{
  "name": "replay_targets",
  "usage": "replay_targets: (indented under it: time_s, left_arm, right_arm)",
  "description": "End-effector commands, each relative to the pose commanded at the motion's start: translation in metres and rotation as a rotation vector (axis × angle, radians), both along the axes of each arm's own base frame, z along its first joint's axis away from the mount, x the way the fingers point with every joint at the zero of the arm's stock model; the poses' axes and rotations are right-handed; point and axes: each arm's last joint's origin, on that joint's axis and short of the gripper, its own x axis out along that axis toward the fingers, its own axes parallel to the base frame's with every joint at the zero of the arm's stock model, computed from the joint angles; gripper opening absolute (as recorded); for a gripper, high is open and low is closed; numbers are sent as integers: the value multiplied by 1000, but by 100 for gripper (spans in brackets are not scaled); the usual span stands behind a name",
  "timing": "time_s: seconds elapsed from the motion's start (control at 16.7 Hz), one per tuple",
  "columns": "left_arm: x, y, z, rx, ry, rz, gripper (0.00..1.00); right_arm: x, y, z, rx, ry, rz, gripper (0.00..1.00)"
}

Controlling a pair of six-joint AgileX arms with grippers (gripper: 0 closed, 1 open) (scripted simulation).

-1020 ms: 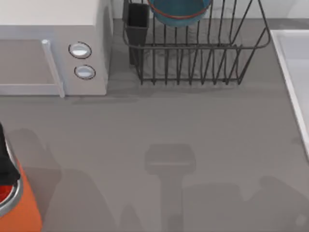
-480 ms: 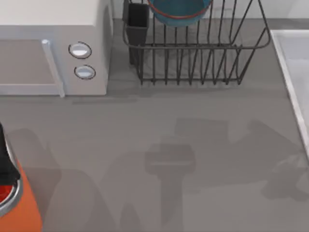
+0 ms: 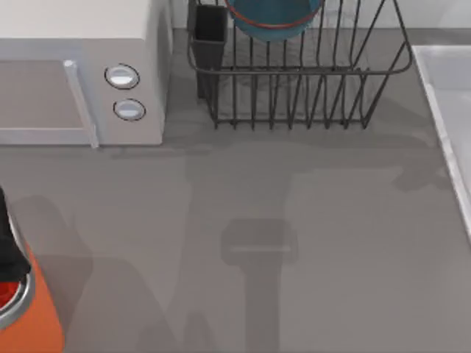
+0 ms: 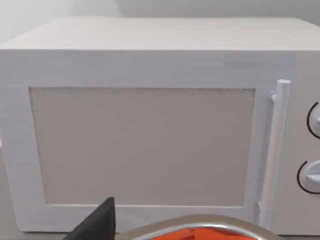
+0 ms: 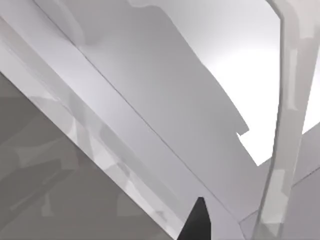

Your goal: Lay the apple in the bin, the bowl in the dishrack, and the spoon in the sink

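A: Start at the top view's left edge. What sits there?

B: The large orange bin with the shiny silver metal rim [image 3: 16,305] stands at the lower left corner of the grey desk [image 3: 294,220]. A patch of red shows inside the rim, most likely the small red apple [image 3: 6,293], though too little of it is seen to be sure. A dark part of the left arm [image 3: 7,243] hangs just above the bin.

A: And the left claw?

B: From the left wrist view, one dark fingertip [image 4: 97,225] shows above the bin's rim [image 4: 200,222]. Whether that claw is wide or narrow cannot be told. Beyond it stands the boxy white microwave with two round knobs [image 4: 150,125].

A: Moving right?

B: The microwave [image 3: 81,73] fills the upper left of the desk. Just beside it is the black wire dishrack of thin upright bars [image 3: 294,81], with its black rectangular cutlery cup [image 3: 210,33] at the corner nearest the microwave. The round, deep blue bowl with the thin reddish-brown rim [image 3: 274,16] rests inside the rack.

A: The far right?

B: The pale white-grey sink with the raised light rim [image 3: 449,110] lies along the right edge. The right wrist view looks down on that rim [image 5: 125,130], with one dark fingertip [image 5: 196,222] near it; the right claw's opening cannot be told either.
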Motion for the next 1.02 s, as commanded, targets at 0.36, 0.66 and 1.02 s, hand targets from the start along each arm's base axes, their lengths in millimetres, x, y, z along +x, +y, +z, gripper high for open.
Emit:
replay_targets:
  time_s: [0.36, 0.66, 1.02]
  left_arm:
    - [0, 0, 0, 0, 0, 0, 100]
    - [0, 0, 0, 0, 0, 0, 100]
    - [0, 0, 0, 0, 0, 0, 100]
  right_arm:
    - [34, -8, -36, 0, -4, 15, 0]
    - [38, -10, -46, 1, 4, 18, 0]
    - [40, -8, -52, 3, 12, 19, 0]
